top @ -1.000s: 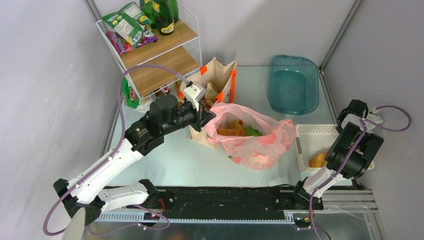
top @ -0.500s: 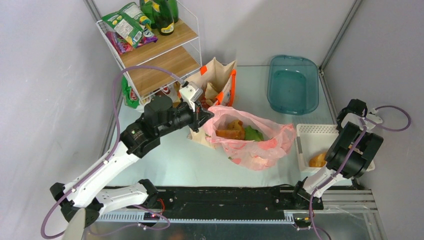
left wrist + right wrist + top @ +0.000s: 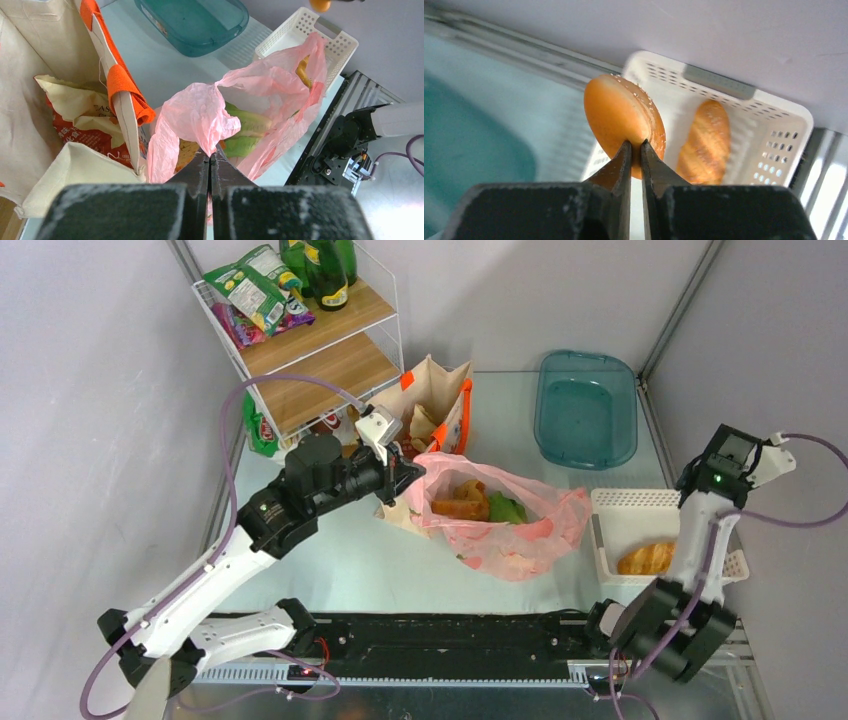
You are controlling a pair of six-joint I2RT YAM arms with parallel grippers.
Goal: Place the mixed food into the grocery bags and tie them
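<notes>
From above, I have my left end effector (image 3: 405,472) at the rim of the pink bag (image 3: 520,530), on the side away from the white basket (image 3: 640,505). The tote (image 3: 435,390) is just beyond it. Brown rolls (image 3: 462,502) and the lettuce (image 3: 508,508) lie inside the bag, just ahead of the tips. My right arm (image 3: 700,530) stands raised over the basket, where a long roll (image 3: 645,558) lies.

On the left wrist camera, the jaws are pressed together on a bunched fold of the pink bag's rim. The lettuce is just past the tips, inside the bag. The tote stands to the left, and the teal tray (image 3: 195,20) is well ahead on the table.

On the right wrist camera, the right end effector (image 3: 635,150) is narrow and pinches the edge of a round sesame bun (image 3: 619,115), holding it in the air. The basket with the long roll is below and beyond it, and the tray is off to its left.
</notes>
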